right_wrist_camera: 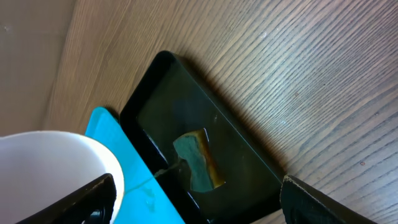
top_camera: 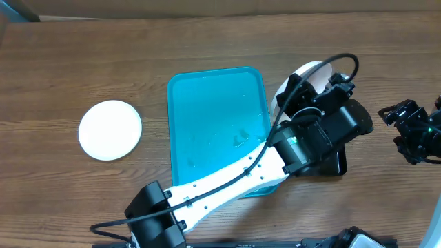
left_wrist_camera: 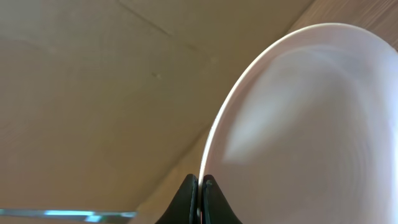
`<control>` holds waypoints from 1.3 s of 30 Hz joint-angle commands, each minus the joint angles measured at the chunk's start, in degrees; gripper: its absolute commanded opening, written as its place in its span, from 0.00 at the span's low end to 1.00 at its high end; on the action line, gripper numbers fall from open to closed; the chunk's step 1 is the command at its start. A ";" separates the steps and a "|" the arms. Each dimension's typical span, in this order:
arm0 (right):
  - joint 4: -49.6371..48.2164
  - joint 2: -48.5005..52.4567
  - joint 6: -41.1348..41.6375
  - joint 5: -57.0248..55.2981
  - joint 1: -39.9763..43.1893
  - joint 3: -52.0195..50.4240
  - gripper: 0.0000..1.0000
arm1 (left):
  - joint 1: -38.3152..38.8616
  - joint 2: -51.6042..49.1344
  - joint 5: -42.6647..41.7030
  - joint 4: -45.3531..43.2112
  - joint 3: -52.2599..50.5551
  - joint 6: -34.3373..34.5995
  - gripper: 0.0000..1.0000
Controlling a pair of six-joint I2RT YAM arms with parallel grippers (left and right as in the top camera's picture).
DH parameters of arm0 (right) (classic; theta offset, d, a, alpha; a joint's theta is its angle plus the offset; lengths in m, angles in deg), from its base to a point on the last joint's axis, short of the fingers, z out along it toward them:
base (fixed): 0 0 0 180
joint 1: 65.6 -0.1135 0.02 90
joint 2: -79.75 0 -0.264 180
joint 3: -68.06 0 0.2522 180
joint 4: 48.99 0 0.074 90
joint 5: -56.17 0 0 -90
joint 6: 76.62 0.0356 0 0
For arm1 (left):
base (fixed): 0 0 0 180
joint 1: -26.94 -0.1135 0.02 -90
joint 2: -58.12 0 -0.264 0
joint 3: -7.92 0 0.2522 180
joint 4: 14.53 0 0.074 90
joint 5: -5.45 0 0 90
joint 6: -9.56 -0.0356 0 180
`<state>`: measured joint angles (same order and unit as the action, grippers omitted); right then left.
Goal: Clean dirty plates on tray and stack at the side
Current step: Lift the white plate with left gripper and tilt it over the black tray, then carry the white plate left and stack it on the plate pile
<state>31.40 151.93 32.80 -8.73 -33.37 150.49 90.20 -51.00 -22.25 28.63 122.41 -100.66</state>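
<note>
The turquoise tray (top_camera: 213,124) lies mid-table with nothing on it but a few wet marks. My left gripper (top_camera: 329,88) reaches across its right edge and is shut on the rim of a white plate (top_camera: 302,74), held on edge above the table. In the left wrist view the jaws (left_wrist_camera: 200,186) pinch the plate's rim (left_wrist_camera: 311,124). Another white plate (top_camera: 110,129) lies flat on the table to the left of the tray. My right gripper (top_camera: 405,125) hangs open and empty at the far right; in its wrist view (right_wrist_camera: 199,199) the held plate (right_wrist_camera: 50,168) shows at lower left.
A glossy black tray (right_wrist_camera: 161,93) holding a green-and-yellow sponge (right_wrist_camera: 196,158) sits against the turquoise tray's right side (right_wrist_camera: 143,193), mostly under my left arm in the overhead view (top_camera: 339,165). The wooden table runs all around.
</note>
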 commanded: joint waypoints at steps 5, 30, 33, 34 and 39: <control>-0.35 0.00 -0.59 0.24 0.09 -0.04 0.86 | 1.38 -5.25 7.85 -2.69 1.49 -8.70 0.04; -0.42 0.00 -0.59 0.04 0.09 -0.04 0.87 | -13.84 14.53 -22.12 31.06 1.51 45.97 0.04; -0.44 0.00 -0.59 0.04 0.09 -0.04 0.87 | -25.53 19.12 -32.94 40.83 1.51 50.97 0.04; -0.46 0.00 -0.59 0.04 0.09 -0.04 0.87 | -29.49 19.93 -35.50 43.47 1.49 51.80 0.04; -0.44 0.00 -0.59 0.07 0.09 -0.04 0.87 | -50.77 20.63 -40.74 54.01 0.48 52.37 0.04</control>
<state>31.25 151.97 32.82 -8.75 -33.37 150.49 48.63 -29.82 -53.92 80.30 123.43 -53.34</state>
